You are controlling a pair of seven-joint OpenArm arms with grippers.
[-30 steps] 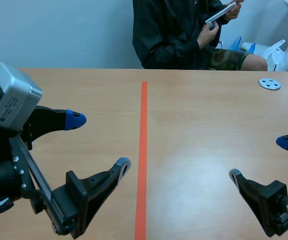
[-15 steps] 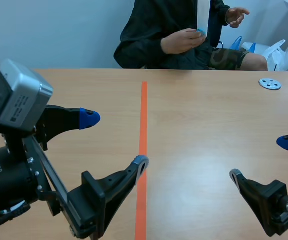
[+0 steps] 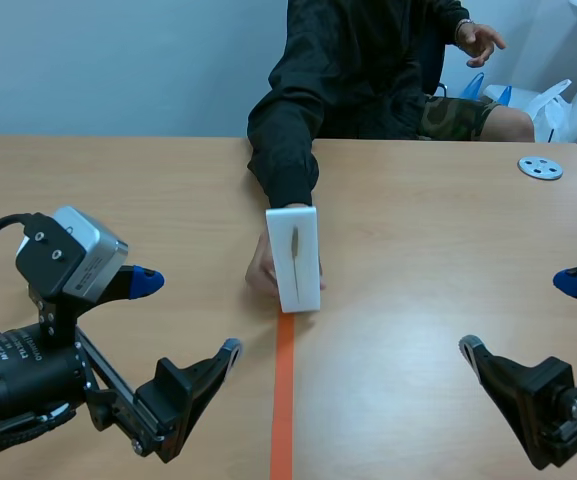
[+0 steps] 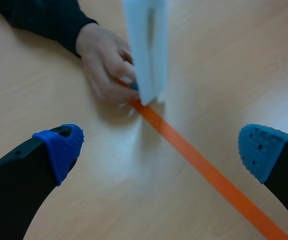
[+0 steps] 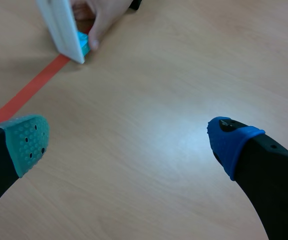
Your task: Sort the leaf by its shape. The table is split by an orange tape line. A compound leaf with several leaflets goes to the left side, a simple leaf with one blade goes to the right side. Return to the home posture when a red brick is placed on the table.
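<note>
Scene view: flat white rect. card (image 3: pixel 303 262) w/ slim leaf (image 3: pixel 295 243), upright.

Person's hand (image 5: pixel 103 15) holding white card (image 5: pixel 60 25) on orange tape line (image 5: pixel 31 90), right gripper (image 5: pixel 130 142) jaws apart

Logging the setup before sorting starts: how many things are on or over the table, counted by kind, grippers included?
white card: 1
grey disc: 1
person's hand: 1
grippers, left gripper and right gripper, both open: 2
Total: 5
</note>
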